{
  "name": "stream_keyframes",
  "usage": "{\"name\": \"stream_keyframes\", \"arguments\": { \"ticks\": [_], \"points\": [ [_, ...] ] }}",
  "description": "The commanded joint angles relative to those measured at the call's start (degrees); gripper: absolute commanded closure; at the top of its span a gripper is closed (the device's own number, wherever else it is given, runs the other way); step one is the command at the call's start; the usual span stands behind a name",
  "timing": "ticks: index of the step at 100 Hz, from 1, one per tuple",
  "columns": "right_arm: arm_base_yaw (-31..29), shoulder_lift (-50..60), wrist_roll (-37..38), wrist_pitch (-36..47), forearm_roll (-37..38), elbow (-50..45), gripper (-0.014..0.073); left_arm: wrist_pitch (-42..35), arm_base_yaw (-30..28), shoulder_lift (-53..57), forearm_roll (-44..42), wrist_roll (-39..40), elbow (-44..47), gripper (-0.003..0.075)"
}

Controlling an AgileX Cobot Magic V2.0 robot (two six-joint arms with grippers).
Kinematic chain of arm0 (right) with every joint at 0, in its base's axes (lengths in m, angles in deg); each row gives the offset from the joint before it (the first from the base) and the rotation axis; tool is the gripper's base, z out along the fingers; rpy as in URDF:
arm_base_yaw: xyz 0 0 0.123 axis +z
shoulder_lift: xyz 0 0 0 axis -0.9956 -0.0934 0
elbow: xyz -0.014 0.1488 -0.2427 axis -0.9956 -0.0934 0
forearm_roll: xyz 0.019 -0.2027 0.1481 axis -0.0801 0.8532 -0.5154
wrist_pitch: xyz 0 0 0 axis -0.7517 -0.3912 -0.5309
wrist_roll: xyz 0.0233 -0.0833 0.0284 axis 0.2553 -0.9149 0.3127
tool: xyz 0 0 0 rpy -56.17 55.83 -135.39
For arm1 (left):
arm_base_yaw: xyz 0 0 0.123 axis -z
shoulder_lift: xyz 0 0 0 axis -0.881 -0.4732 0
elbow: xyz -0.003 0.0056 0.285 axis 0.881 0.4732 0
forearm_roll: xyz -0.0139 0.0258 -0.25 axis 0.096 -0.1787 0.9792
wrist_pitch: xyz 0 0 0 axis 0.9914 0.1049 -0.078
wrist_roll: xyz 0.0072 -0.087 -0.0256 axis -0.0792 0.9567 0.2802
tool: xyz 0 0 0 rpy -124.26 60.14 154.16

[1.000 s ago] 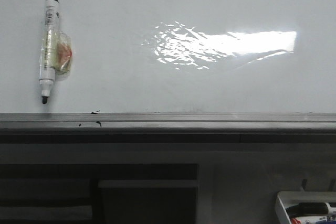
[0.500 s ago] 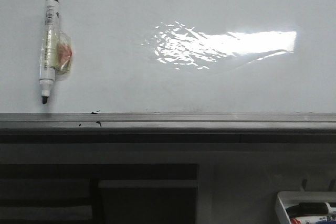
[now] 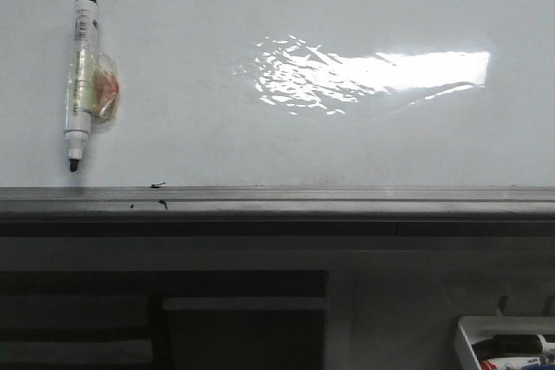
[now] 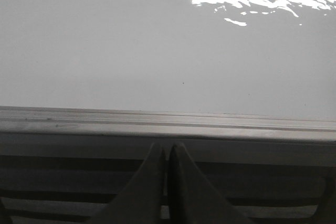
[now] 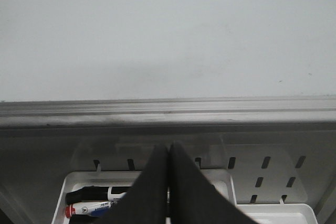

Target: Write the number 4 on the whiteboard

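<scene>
The whiteboard (image 3: 286,127) is glossy white with a bright glare patch and a grey ledge (image 3: 277,201) along its lower edge; no number 4 shows on it. A white marker (image 3: 81,80) with a black tip hangs on the board at the upper left, taped. My left gripper (image 4: 168,150) is shut and empty below the ledge, facing the board (image 4: 157,51). My right gripper (image 5: 169,150) is shut and empty, above a white tray (image 5: 220,179) of markers, facing the board (image 5: 168,40). Neither gripper shows in the front view.
Small black ink specks (image 3: 158,185) lie near the ledge on the left. The white tray (image 3: 468,335) with markers (image 3: 520,346) sits at the lower right. A dark shelf unit (image 3: 243,318) stands below the ledge.
</scene>
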Motion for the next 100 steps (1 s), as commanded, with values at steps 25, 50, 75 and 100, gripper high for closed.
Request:
{"name": "stream_keyframes", "arguments": {
  "ticks": [25, 50, 75, 100],
  "points": [
    [-0.31, 1.15, -0.58, 1.05, 0.55, -1.62, 0.0654, -5.09, -0.09, 1.54, -2.94, 0.03, 0.89, 0.0741],
    [-0.31, 1.15, -0.58, 1.05, 0.55, -1.62, 0.0654, -5.09, -0.09, 1.54, -5.32, -0.01, 0.89, 0.0741],
    [-0.31, 1.15, -0.58, 2.16, 0.55, -1.62, 0.0654, -5.81, -0.09, 1.54, -5.07, -0.01, 0.89, 0.0741],
    [-0.31, 1.15, -0.58, 5.33, 1.23, -1.62, 0.0654, -8.7, -0.09, 1.54, -4.12, -0.01, 0.89, 0.0741]
  ]
}}
